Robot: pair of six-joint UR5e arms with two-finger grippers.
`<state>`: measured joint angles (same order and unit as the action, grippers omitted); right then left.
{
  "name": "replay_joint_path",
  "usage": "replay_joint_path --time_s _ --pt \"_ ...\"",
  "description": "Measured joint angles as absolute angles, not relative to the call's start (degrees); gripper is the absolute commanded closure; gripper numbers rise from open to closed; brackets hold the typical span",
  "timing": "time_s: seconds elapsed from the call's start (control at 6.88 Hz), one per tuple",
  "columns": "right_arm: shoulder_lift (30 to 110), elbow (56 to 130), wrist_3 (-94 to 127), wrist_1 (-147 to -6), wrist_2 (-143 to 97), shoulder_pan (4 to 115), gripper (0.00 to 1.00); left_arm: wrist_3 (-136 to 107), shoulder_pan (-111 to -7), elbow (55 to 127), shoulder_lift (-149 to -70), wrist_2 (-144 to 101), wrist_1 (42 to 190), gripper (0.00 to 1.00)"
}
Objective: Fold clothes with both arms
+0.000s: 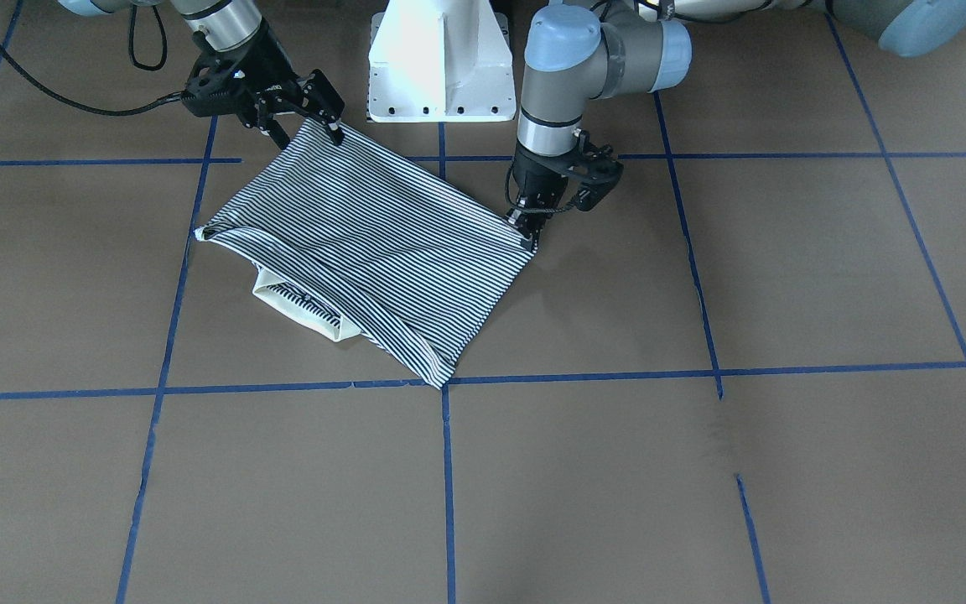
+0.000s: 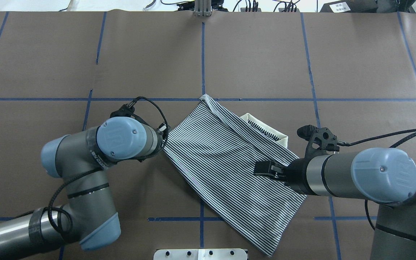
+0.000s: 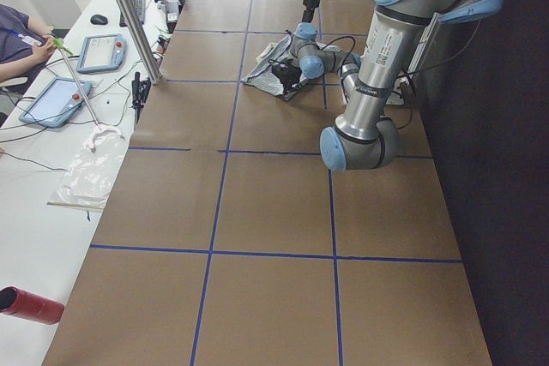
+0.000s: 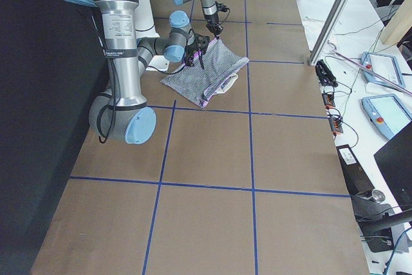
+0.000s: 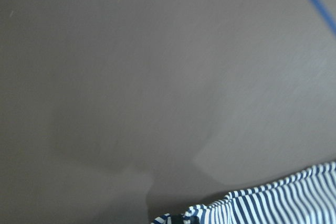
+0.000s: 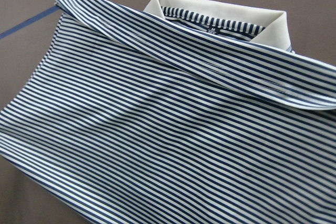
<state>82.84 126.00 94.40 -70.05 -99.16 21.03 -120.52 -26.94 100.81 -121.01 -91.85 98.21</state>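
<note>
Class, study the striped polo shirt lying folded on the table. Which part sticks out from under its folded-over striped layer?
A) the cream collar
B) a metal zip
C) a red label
A: the cream collar pokes out past the folded edge of the striped polo shirt.

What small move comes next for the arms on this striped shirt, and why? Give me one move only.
Probably pull the held corner away from the white base with the left gripper, to turn the shirt. The left gripper looks shut on one corner of the polo shirt, while the right hovers open above the cloth.
</note>
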Motion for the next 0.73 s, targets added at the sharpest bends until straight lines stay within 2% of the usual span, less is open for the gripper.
replay_joint_path --time_s 0.15,0.29,0.58,0.73 --pt "82.82 126.07 94.57 -70.05 -99.20 21.20 0.00 -118.34 -30.13 96.46 -121.74 -91.72 102.13 1.00" --pt "82.80 126.08 94.68 -70.07 -99.27 21.47 0.00 -116.45 -33.52 88.87 -124.43 -91.31 108.72 1.00" --pt "82.64 126.05 94.72 -70.06 -99.44 21.84 0.00 -112.18 -38.50 71.47 -134.34 -88.66 121.26 1.00" --pt "82.52 125.98 94.68 -70.06 -99.45 21.95 0.00 -109.78 -39.50 65.43 -138.14 -86.51 126.25 0.78"
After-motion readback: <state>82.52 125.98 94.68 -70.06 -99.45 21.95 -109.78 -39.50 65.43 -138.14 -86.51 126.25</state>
